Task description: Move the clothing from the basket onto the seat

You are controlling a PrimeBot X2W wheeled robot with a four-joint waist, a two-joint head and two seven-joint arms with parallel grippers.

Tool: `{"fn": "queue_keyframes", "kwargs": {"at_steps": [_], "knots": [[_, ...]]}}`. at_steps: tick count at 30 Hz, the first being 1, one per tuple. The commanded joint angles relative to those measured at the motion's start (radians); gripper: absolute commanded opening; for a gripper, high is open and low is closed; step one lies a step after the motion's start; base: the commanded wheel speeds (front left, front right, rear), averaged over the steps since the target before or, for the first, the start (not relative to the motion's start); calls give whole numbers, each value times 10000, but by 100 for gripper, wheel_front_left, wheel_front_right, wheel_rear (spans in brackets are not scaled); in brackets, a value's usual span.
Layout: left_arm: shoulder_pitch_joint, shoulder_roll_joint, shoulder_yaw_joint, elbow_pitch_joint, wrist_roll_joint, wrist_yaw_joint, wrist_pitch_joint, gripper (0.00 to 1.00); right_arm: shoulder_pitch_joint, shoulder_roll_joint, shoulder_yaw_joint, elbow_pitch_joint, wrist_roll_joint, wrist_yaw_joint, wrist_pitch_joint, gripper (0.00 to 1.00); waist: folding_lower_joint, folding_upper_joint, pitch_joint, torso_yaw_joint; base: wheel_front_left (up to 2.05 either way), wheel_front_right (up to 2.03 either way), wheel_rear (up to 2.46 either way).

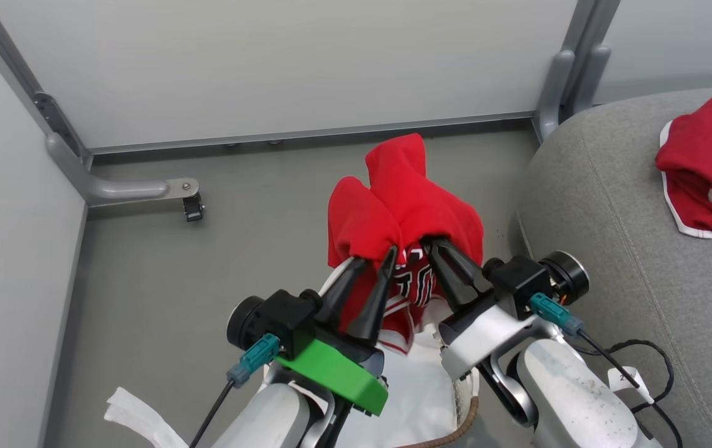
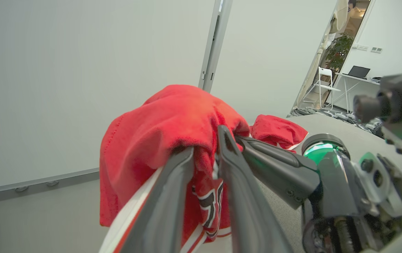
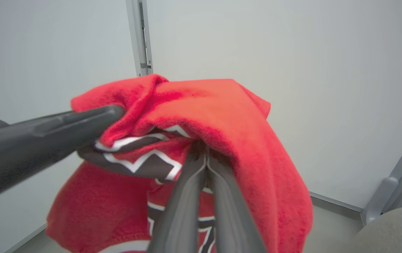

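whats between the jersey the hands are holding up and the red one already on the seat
Nothing in the way. In the head view, between the held jersey and the second jersey lie only a strip of grey floor, then bare seat fabric.

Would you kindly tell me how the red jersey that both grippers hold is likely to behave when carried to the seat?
The red jersey looks floppy: it drapes in folds over the left gripper and right gripper, so it should sag and swing. It seems light, hanging from fingertip pinches. Its hem may drag across the seat.
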Motion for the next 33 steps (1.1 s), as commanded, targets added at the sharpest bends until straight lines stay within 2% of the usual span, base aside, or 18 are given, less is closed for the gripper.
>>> {"fn": "queue_keyframes", "kwargs": {"at_steps": [1, 9, 26, 33], "knots": [[-81, 27, 61, -39, 92, 64, -5, 100, 89, -40, -39, -169, -84, -12, -21, 0, 0, 0, 58, -135, 0, 0, 0], [-63, 27, 397, 49, 307, 99, -5, 100, 183, -43, -269, -900, -149, -12, -23, 0, 0, 0, 191, -982, 0, 0, 0], [-306, 30, 1163, 506, 711, -58, -6, 100, 89, -38, -819, -1421, -146, -14, -21, 0, 0, 0, 783, -4151, 0, 0, 0], [-414, 36, 1301, 764, 893, -170, -5, 100, 94, -31, -1196, -1659, -102, -12, -21, 0, 0, 0, 1032, -5195, 0, 0, 0]]}}
